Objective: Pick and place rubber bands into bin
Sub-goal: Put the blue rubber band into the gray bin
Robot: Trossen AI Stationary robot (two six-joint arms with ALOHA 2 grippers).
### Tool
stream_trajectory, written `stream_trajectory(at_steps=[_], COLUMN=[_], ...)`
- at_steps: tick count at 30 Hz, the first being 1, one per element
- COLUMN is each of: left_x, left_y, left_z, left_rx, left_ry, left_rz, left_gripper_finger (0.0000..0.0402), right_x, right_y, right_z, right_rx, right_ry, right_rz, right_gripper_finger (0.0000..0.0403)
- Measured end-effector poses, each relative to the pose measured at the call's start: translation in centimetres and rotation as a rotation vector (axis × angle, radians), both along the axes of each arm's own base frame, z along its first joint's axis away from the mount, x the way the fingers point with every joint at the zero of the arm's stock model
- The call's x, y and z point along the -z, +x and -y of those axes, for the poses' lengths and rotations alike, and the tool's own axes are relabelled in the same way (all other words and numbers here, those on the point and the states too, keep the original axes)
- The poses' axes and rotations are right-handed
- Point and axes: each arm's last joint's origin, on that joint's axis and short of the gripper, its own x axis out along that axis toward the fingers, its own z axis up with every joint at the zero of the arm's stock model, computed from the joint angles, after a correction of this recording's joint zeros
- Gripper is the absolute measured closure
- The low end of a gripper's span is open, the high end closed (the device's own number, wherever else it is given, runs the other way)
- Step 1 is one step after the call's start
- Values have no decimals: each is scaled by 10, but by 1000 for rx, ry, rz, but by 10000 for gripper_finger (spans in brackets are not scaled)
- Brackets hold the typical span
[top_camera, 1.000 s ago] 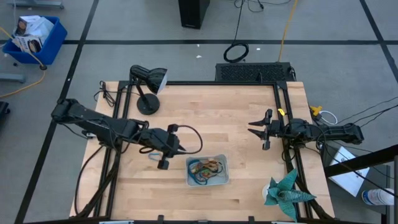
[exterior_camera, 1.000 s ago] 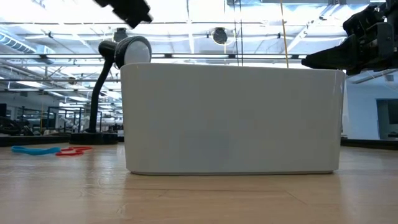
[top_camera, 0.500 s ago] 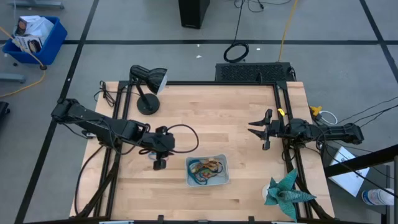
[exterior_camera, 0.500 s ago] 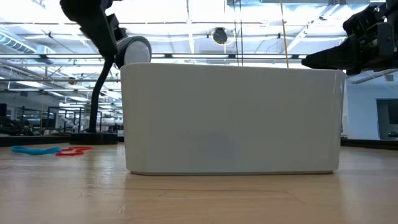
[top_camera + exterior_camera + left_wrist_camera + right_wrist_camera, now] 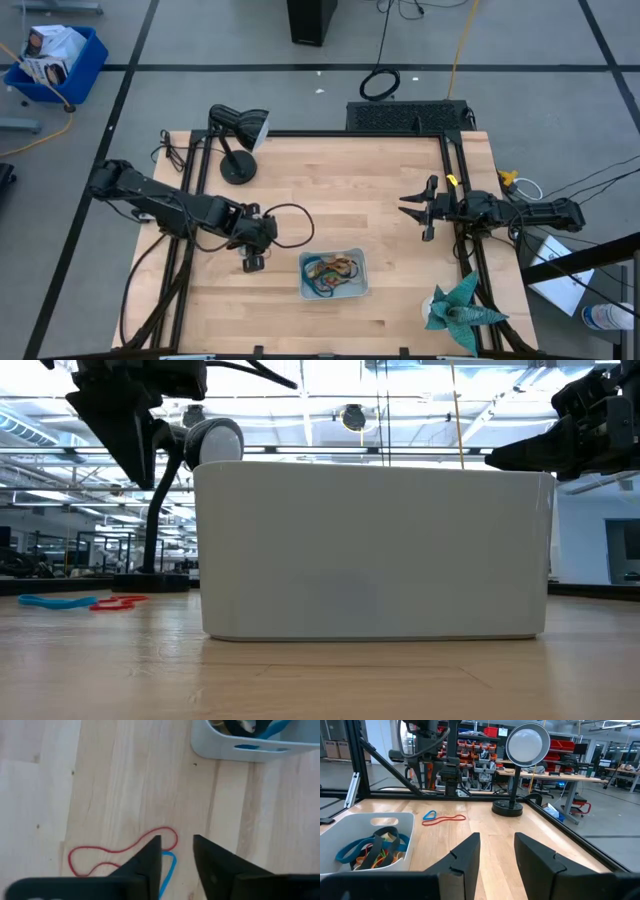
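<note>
You see the bin (image 5: 334, 274) at the near middle of the surface (image 5: 350, 180), loaded with rubber bands (image 5: 330, 268). Just beside its left wall, the left end effector (image 5: 254, 262) hangs over a red band (image 5: 100, 854) and a blue band (image 5: 169, 870) lying loose on the wood, fingers slightly apart, clamping nothing. Farther off at the right edge, the right end effector (image 5: 416, 208) waits, fingers apart and empty.

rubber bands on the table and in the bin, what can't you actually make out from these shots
- Bin contents: low view, hidden by its own wall.
- Bands in the bin: high view, too small and tangled to count.
- Blue band: left wrist view, mostly covered by the left gripper fingers.
- Red band: whether it touches the blue band is unclear.
</note>
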Motion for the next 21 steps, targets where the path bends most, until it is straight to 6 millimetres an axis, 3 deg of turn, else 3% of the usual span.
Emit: stream_trajectory(at_steps=[5,10,21], left_x=[4,4,5], left_y=[3,0,-10], left_z=[1,10,25], left_rx=[-1,-6,-18], left_ry=[-1,-113,-20], left_rz=[-17,-45,-51], left_gripper_finger=[230,202,208], right_x=[0,0,0], right_y=[0,0,0], right_z=[0,0,0], right_rx=[0,0,3], right_ry=[0,0,-4], right_rz=[-1,-1,-2], right_gripper_finger=[286,286,287])
